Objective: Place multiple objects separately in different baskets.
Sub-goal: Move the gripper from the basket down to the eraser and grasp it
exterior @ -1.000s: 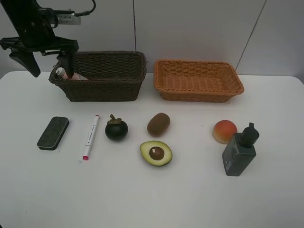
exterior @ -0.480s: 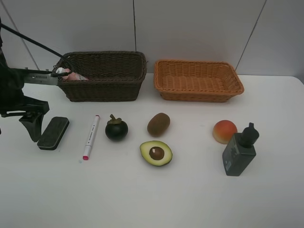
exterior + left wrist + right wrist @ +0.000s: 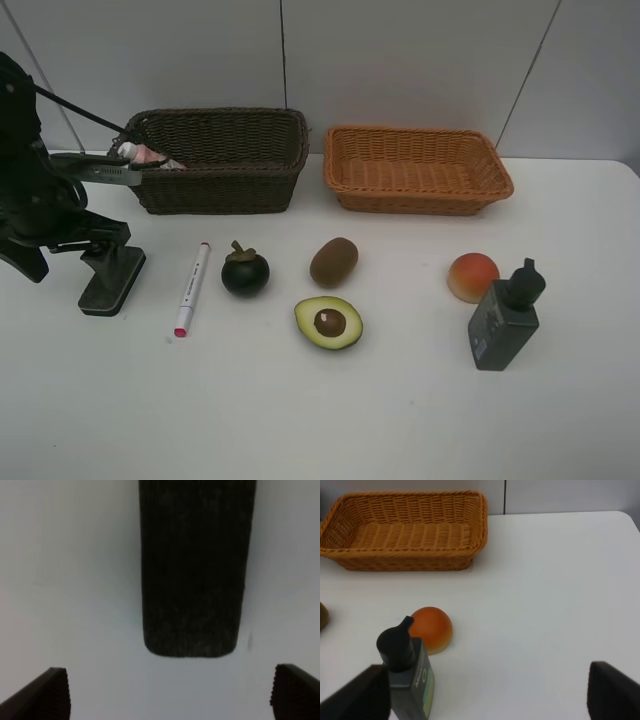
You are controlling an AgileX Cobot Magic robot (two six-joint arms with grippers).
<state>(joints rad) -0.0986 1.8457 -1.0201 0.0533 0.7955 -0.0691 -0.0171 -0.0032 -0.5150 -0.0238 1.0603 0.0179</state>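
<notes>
Since a second ago the left arm has swung away from the dark basket (image 3: 220, 190) and come down at the left side of the table (image 3: 400, 420), so the left gripper (image 3: 66, 272) now sits low by the eraser (image 3: 112, 292). The eraser lies flat at the left end of the row of loose things, where it lay before. From above we see one finger overlapping the eraser and the other standing clear to its left; we cannot tell whether the first one touches it. In the left wrist view the eraser (image 3: 192, 570) lies ahead of the left gripper (image 3: 170, 692), beyond the two tips. The tips are spread wide with bare table between them and pinch nothing. The arm's dark links lean in from the left edge, bent over above the gripper. Right of the eraser come the marker (image 3: 191, 288), the mangosteen (image 3: 245, 272), the kiwi (image 3: 334, 261) and, nearer us, the avocado (image 3: 328, 322). Well to the right, the peach (image 3: 472, 276) sits just beside the pump bottle (image 3: 505, 320). The pink bottle (image 3: 145, 155) lies in the dark basket's left end, and the orange basket (image 3: 420, 197) stands beside that basket on its right. The right gripper (image 3: 487, 695) is likewise spread and holds nothing, with the pump bottle and peach ahead of it.
</notes>
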